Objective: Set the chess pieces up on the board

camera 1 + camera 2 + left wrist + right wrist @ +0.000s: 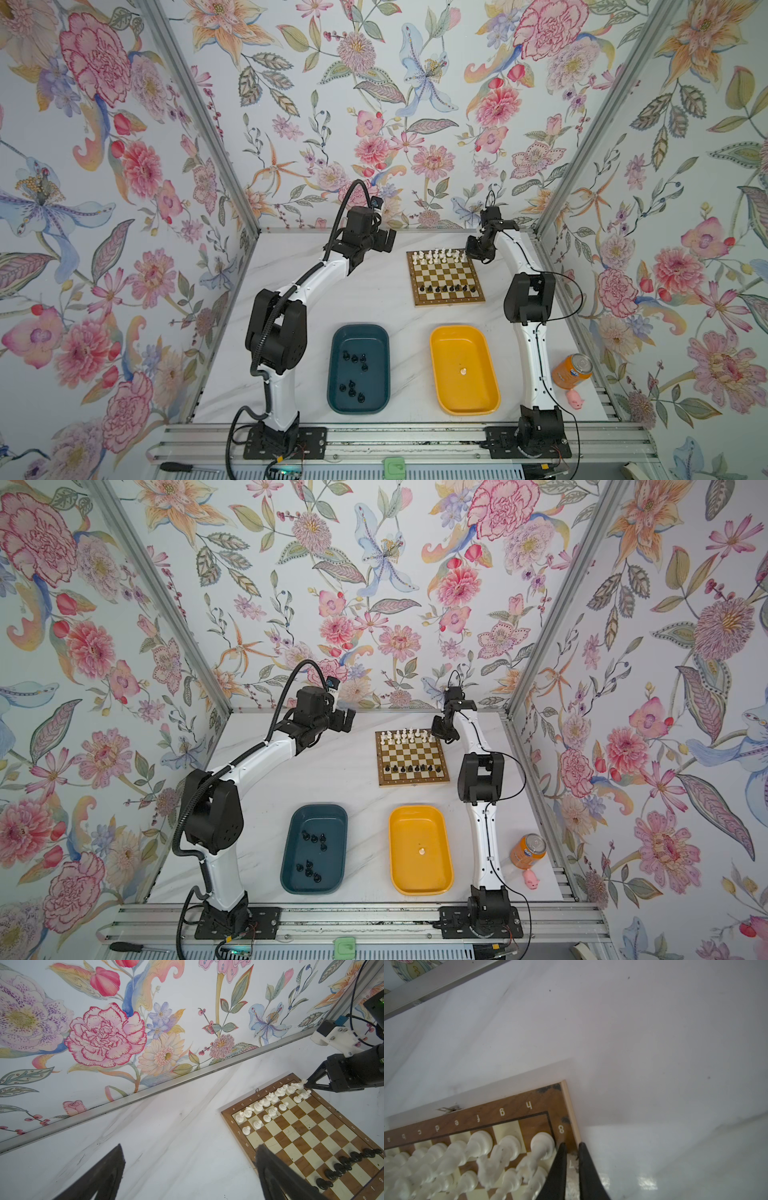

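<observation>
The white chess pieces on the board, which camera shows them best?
The left wrist view: the white chess pieces stand sharp there, both rows whole on the board. The right wrist view shows them closer but blurred, with many cut off. In both top views they are tiny.

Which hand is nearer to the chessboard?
Right. The right hand hangs at the far right corner of the chessboard; the left hand is raised off its left side.
</observation>
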`<state>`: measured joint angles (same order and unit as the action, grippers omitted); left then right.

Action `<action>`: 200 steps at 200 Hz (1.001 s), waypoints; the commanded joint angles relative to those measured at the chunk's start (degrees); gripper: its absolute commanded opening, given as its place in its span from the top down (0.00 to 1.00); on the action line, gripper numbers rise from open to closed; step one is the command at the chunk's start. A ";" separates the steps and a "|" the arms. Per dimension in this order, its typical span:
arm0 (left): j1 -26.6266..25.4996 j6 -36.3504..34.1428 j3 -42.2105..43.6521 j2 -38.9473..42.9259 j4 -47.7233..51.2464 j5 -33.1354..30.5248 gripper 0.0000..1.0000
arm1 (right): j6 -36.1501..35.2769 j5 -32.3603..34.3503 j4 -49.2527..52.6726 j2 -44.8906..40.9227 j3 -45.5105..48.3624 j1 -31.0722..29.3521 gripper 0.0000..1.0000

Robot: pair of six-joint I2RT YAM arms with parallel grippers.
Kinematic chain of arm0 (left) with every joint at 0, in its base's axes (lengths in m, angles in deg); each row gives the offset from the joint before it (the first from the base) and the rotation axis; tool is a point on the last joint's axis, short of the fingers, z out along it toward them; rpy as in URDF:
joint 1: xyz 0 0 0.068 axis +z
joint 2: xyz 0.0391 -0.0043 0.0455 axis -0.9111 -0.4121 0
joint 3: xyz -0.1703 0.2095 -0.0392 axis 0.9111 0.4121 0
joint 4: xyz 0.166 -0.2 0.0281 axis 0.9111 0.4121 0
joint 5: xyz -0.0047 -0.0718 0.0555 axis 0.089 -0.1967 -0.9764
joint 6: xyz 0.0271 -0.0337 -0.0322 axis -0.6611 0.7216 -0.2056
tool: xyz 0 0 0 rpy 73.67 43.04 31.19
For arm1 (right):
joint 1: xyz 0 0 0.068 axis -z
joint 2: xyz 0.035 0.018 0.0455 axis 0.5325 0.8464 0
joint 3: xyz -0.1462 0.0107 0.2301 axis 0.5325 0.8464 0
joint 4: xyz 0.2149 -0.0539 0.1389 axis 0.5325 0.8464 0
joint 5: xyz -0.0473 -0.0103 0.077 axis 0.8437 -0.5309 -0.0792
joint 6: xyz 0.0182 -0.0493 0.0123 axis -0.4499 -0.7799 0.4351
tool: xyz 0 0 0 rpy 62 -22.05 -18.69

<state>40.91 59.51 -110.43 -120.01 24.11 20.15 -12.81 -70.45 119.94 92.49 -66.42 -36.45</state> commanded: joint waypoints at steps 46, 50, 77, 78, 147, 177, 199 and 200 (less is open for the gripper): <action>0.45 -0.18 0.76 0.13 -1.14 -0.30 0.01 | -0.63 1.81 -0.85 -3.88 0.01 -1.22 0.86; 0.41 -0.20 0.76 0.12 -1.27 -0.32 0.01 | -0.59 1.82 -0.93 -3.88 -0.08 -1.18 0.86; 0.41 -0.20 0.76 0.06 -1.50 -0.25 0.01 | -0.61 2.65 -0.89 -4.31 -0.18 -1.18 0.86; 0.41 -0.20 0.76 0.05 -1.53 -0.26 0.01 | -0.62 2.69 -0.92 -4.36 -0.17 -1.18 0.86; 0.34 -0.38 0.67 -0.29 -1.49 0.02 0.01 | -0.57 1.69 -1.04 -4.45 1.21 -1.35 0.86; 0.43 -0.46 0.67 -0.36 -1.40 0.15 0.01 | -0.23 1.06 -1.03 -3.75 1.41 -1.53 0.86; 0.44 -0.64 0.59 -0.37 -1.21 0.03 0.01 | -0.12 0.80 -1.04 -3.28 1.20 -1.53 0.86; 0.43 -0.64 0.54 -0.39 -1.17 0.05 0.01 | -0.15 0.79 -1.04 -3.27 1.17 -1.53 0.86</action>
<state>40.91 59.49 -110.38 -120.01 23.66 20.17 -12.99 -69.27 119.00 91.07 -65.85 -37.41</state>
